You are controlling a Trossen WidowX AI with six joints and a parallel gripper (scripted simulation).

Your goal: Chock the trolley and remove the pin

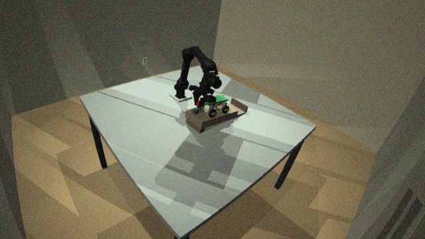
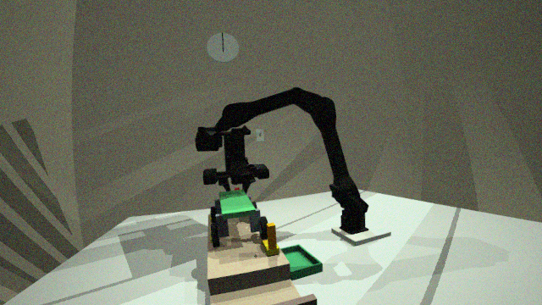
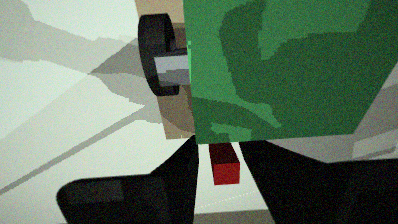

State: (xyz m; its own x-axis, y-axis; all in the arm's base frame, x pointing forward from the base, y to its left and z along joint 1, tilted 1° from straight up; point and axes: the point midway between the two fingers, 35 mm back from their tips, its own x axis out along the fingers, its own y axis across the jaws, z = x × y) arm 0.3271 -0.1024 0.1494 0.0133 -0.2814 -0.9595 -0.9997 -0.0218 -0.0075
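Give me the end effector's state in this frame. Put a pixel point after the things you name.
End effector (image 1: 198, 103) (image 2: 237, 191) (image 3: 218, 138): partly open, fingers either side of the stop pin's red head (image 2: 237, 189) (image 3: 226, 173), holding nothing.

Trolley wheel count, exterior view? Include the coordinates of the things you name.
2 clearly: one at the trolley's left (image 2: 215, 230), one at its right by the chock (image 2: 271, 237). Others may be hidden behind.

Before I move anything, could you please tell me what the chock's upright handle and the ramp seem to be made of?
The upright orange block handle looks like matte plastic or painted wood: even colour, no visible gloss. The tan sloping ramp looks like bare wood, judging by its pale brown colour and dull faces, though no grain shows.
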